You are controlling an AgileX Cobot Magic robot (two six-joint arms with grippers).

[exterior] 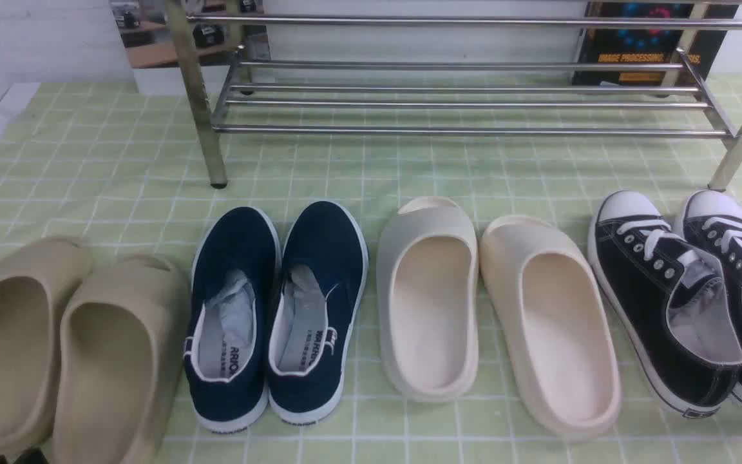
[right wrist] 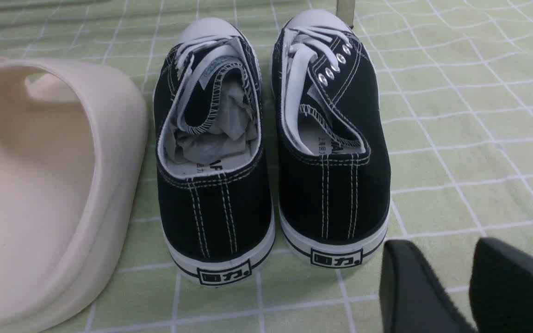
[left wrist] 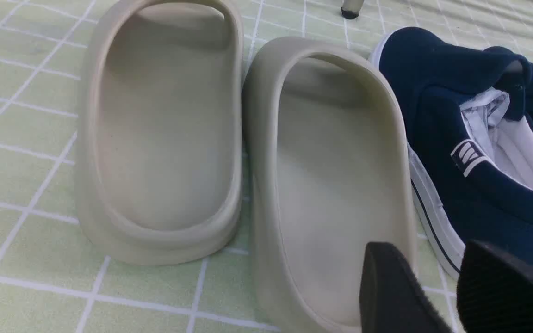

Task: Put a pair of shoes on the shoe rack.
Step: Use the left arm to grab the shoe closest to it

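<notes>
Seemingly light, soft-sided navy shoes (exterior: 277,309) sit between tan slides (exterior: 120,361) and cream slides (exterior: 429,303) before the rack (exterior: 461,131), likely best pinched at their firmer heel collars; left gripper (left wrist: 428,252) and right gripper (right wrist: 442,247) fingers stand apart, empty.

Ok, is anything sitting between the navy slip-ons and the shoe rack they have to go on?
Nothing visible. Only bare checked cloth lies between the navy slip-ons and the shoe rack, and nothing rests on its lower bars. The rack's left front leg stands just beyond the left shoe's toe, slightly to its left.
</notes>
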